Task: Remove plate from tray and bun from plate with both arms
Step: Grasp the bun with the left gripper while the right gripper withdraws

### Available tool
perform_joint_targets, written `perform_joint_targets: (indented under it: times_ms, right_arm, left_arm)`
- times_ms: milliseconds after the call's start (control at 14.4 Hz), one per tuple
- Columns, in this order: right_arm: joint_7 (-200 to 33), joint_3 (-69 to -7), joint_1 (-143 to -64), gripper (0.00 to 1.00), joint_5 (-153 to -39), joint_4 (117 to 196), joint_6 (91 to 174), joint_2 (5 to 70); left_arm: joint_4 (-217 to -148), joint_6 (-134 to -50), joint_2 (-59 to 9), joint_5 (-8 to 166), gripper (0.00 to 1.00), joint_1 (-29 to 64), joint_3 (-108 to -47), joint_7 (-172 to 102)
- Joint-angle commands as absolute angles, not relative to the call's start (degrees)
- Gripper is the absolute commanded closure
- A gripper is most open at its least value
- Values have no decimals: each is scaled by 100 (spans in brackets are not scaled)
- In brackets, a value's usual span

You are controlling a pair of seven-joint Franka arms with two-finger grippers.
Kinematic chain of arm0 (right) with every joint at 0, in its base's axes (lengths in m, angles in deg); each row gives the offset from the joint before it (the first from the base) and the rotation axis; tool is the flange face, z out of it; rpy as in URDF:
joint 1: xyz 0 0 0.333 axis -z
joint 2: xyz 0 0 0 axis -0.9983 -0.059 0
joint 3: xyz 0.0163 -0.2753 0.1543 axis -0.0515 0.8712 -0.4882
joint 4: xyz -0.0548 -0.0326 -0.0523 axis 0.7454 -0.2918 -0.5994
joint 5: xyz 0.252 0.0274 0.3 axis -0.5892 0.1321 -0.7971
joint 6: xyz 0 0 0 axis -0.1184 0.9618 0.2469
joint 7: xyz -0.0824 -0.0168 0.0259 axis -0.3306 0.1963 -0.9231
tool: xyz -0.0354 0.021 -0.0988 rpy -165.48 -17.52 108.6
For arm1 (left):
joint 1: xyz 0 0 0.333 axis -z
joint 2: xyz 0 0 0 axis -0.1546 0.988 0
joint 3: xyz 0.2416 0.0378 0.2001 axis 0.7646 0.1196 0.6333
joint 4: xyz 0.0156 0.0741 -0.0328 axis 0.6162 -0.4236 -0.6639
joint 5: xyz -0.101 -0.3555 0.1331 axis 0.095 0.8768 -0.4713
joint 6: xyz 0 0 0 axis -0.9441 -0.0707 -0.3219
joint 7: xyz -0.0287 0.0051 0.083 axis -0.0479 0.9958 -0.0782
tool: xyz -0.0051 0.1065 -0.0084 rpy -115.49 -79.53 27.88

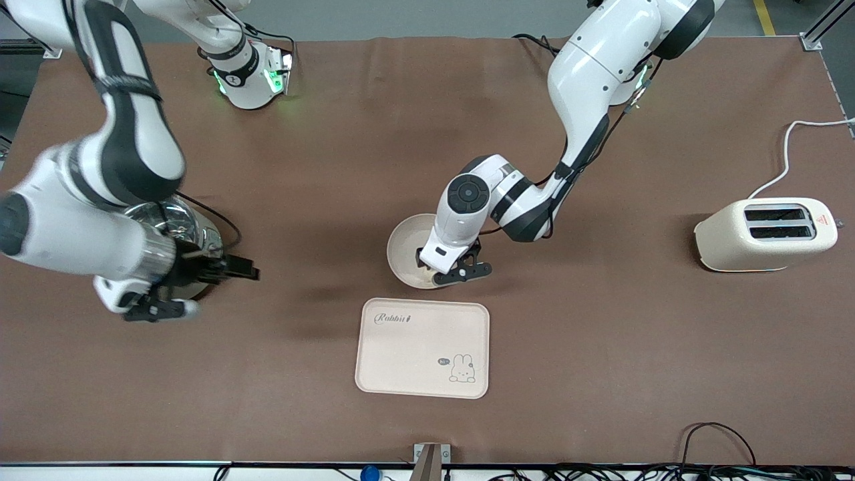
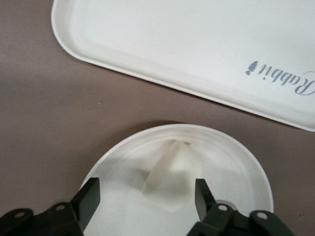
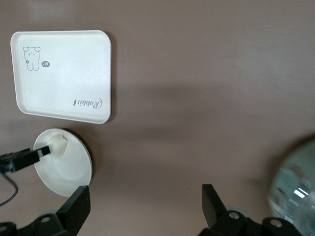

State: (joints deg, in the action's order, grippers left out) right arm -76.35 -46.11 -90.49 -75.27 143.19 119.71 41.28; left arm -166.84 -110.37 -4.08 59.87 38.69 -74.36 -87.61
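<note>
The round cream plate (image 1: 404, 247) sits mid-table, just farther from the front camera than the rabbit tray. The small pale bun (image 2: 172, 172) lies in the plate; it also shows in the right wrist view (image 3: 59, 143). My left gripper (image 1: 459, 272) hangs low over the plate's rim on the tray's side, open, its fingers straddling the bun without holding it (image 2: 146, 189). My right gripper (image 1: 175, 308) is open and empty (image 3: 145, 194), over bare table beside the pot. The plate also shows in both wrist views (image 2: 236, 172) (image 3: 64, 172).
A rectangular cream tray (image 1: 423, 347) with a rabbit drawing lies nearer the front camera than the plate. A steel pot with a glass lid (image 1: 180, 224) stands at the right arm's end, under that arm. A cream toaster (image 1: 768, 234) stands on the left arm's side of the table.
</note>
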Motion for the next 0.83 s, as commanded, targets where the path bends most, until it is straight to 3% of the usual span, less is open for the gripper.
perform_joint_targets:
  times_ms: [0, 277, 485, 624, 762]
  right_arm:
    - [-7569, -4715, -8462, 0, -7312, 14593, 11278, 5039]
    - [-7332, -4671, -8038, 0, -6716, 14803, 10599, 5786]
    - [-7199, -4146, -8300, 0, -6574, 14760, 10177, 6103]
    - [-7191, -4056, -8372, 0, -6328, 14743, 10159, 6227]
    - [-7191, -4074, -8337, 0, -6214, 14760, 10238, 6192]
  left_arm:
    - [-16190, -11041, -106, 5863, 18, 3974, -7420, -8763]
    - [-15926, -11050, 123, 5863, 21, 4071, -7420, -8745]
    - [-15925, -11059, 220, 5855, 24, 4088, -7411, -8737]
    - [-15925, -11137, 255, 5855, 31, 4089, -7403, -8763]
    - [-15925, -11155, 264, 5863, 47, 4089, -7411, -8772]
